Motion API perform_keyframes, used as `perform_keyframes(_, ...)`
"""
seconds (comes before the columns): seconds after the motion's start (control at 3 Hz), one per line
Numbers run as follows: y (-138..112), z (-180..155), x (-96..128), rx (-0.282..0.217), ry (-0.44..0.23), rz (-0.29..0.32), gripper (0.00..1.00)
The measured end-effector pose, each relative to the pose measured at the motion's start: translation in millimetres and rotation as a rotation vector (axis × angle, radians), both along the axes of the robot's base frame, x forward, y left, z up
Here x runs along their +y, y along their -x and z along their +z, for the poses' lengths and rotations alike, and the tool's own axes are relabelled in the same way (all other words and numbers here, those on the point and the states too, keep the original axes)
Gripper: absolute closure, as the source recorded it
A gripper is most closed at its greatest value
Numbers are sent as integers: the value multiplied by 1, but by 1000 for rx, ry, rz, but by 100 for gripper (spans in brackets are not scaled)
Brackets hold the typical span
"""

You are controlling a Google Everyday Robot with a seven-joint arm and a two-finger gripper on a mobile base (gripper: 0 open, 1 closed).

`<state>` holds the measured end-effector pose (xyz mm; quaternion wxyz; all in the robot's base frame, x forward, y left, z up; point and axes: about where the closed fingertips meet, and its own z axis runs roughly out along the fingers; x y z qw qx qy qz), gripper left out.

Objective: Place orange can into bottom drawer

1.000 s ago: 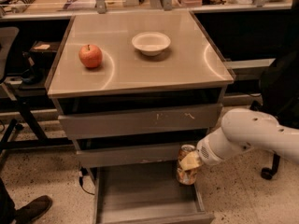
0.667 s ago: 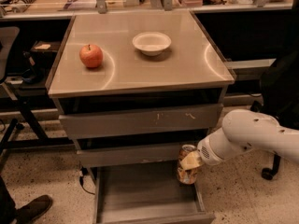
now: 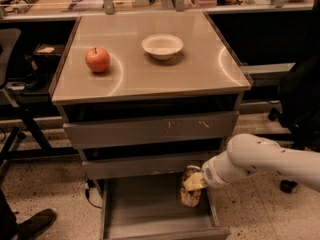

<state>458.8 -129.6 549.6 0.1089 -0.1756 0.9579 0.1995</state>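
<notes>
Pincer [image 3: 193,182] closed on the orange can [image 3: 190,197], at the right side of the open bottom drawer [image 3: 142,209]. 1 apple [image 3: 97,60] and 1 bowl [image 3: 162,46] on tabletop [image 3: 200,69].

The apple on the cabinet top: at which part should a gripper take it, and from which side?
Take the apple across its widest middle, coming from straight above: it is round, sits stem up, and the white bowl stands well apart. The gripper is low, over the bottom drawer, shut on the orange can.
</notes>
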Motion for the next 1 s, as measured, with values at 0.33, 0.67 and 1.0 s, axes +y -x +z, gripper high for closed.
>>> perform_keyframes(0.33, -16, -38, 9, -14, -30, -90, 100)
perform_keyframes(0.67, -23, -69, 18, 10, -67, -143, 100)
perform_keyframes(1.0, -23, -75, 19, 15, -71, -147, 100)
